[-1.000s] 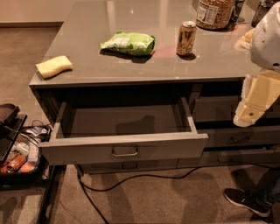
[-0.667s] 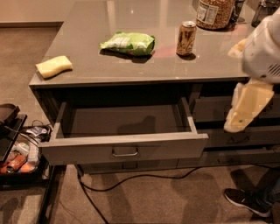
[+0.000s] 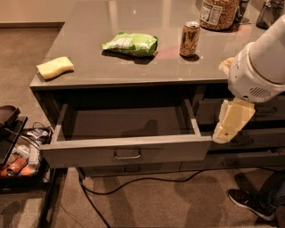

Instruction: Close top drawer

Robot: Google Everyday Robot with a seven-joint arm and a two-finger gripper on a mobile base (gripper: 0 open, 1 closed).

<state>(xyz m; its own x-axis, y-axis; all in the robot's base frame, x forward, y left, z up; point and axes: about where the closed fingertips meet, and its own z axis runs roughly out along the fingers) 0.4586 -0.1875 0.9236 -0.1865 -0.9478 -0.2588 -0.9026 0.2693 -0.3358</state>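
The hand [image 3: 225,131], a cream piece under the white arm [image 3: 260,67], hangs at the right, its tip just beside the right front corner of the top drawer [image 3: 127,149]. It is wide open; it holds nothing that shows.

The drawer stands pulled well out from under the worktop [image 3: 89,26], its handle [image 3: 127,155] at the middle of the front panel, facing the floor side. To the right of the drawer, behind the hand, are slimmer drawer fronts [image 3: 267,111], pushed in.

On the worktop lie a green bag [image 3: 130,43], a can [image 3: 189,39] upright to the right of it, a yellow sponge [image 3: 54,67] near the left edge and a jar [image 3: 218,13] at the back.

A black cable [image 3: 133,183] runs over the floor below, and a shoe [image 3: 247,202] shows at the lower right.
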